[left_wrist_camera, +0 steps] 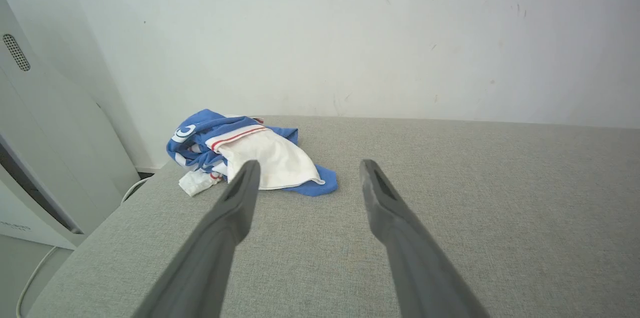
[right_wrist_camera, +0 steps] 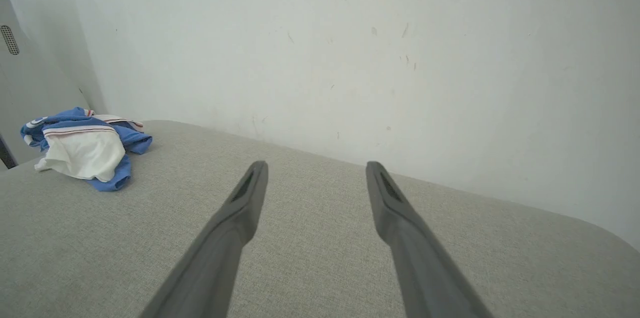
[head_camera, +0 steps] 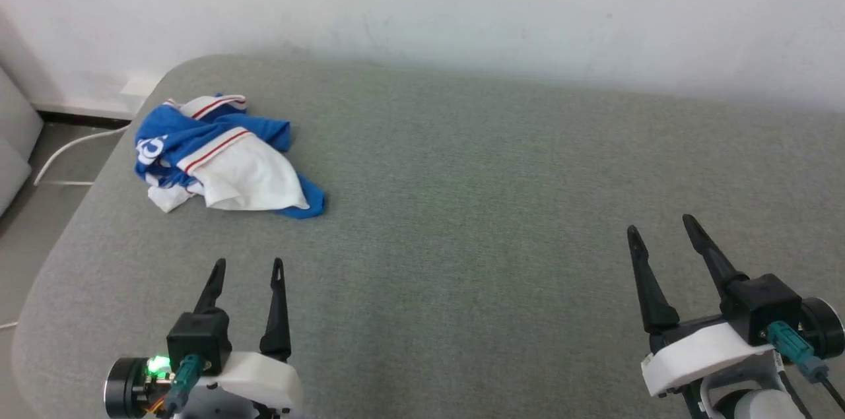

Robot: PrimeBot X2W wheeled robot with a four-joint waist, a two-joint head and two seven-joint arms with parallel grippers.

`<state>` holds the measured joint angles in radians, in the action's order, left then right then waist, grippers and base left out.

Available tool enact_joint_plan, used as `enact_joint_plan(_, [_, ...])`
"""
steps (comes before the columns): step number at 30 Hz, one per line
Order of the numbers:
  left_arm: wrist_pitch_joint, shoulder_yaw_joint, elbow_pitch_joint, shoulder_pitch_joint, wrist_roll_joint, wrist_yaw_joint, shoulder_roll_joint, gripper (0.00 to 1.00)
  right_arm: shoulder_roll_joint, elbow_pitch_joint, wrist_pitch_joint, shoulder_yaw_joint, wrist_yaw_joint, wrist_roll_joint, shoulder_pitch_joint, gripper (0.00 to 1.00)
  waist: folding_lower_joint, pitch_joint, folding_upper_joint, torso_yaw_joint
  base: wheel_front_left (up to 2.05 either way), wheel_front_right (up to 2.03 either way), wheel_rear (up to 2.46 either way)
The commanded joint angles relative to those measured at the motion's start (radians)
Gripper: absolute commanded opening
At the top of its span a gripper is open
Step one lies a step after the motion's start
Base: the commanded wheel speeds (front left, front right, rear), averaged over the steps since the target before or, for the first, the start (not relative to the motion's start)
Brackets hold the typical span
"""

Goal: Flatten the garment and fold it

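The garment point(head_camera: 221, 154) lies crumpled in a heap at the far left of the grey padded surface point(head_camera: 475, 208), blue cloth with a white sleeve and red-striped trim on top. The same heap point(left_wrist_camera: 250, 157) sits just beyond my left fingertips in the left wrist view, and far to the left as the garment point(right_wrist_camera: 85, 147) in the right wrist view. My left gripper point(head_camera: 248, 264) hovers open near the front edge, short of the heap and empty. Far from the cloth at the lower right, my right gripper point(head_camera: 662, 224) stands open and empty.
A white wall point(head_camera: 462, 3) runs along the back of the surface. Off the left edge there is floor with a white cable point(head_camera: 72, 148) and a pale cabinet point(left_wrist_camera: 45, 147). The surface's rounded left corner point(head_camera: 165, 76) is close behind the garment.
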<state>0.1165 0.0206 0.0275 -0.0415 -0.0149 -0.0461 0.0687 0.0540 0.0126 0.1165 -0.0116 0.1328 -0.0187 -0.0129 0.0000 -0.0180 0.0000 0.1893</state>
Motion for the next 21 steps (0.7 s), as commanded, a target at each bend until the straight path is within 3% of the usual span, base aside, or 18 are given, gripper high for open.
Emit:
enact_joint_plan(1, [0.011,0.003,0.005,-0.013,-0.007,-0.012,0.008,1.0,-0.002,0.003,0.011,-0.003,-0.001,0.001,-0.015,1.0,0.0,-0.001,0.0,0.021,0.0,0.0,0.0])
enact_joint_plan(21, [0.053,0.017,0.019,-0.025,-0.019,-0.026,0.022,1.0,-0.002,-0.013,0.053,-0.003,-0.001,-0.011,-0.028,1.0,0.0,-0.004,0.0,0.162,0.0,0.0,0.0])
